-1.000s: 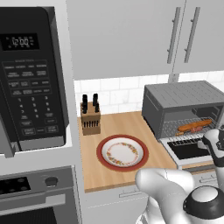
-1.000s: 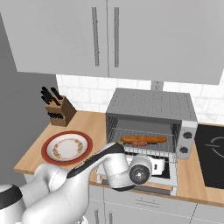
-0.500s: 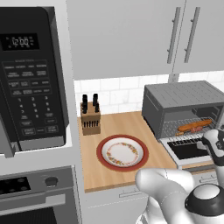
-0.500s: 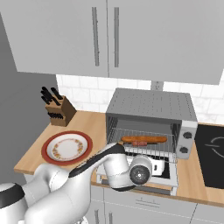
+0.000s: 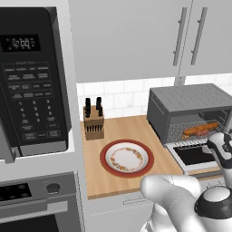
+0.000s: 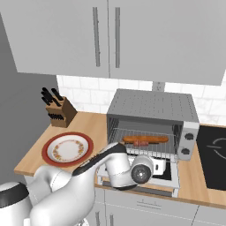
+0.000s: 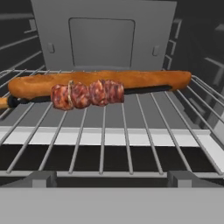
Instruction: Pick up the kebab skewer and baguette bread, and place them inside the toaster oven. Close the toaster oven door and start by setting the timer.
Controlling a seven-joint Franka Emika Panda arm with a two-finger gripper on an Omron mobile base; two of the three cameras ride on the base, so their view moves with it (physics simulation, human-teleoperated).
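The toaster oven (image 6: pixel 152 106) stands on the counter with its toaster oven door (image 6: pixel 170 178) folded down flat. On its wire rack (image 7: pixel 131 131) the baguette bread (image 7: pixel 131 78) lies crosswise, and the kebab skewer (image 7: pixel 87 94) rests against its front side. From the left base view the loaf (image 5: pixel 199 129) shows inside the oven (image 5: pixel 190 102) above the lowered door (image 5: pixel 192 155). My gripper (image 7: pixel 112 178) hovers over the door, facing the oven mouth, a little short of the food. It is open with nothing between its fingers.
A red-rimmed plate (image 5: pixel 127 158) sits on the wooden counter left of the oven, with a knife block (image 5: pixel 93 122) behind it. A black microwave (image 5: pixel 31 81) hangs at the far left. The oven's knobs (image 6: pixel 189 137) are on its right side, next to a cooktop (image 6: pixel 214 154).
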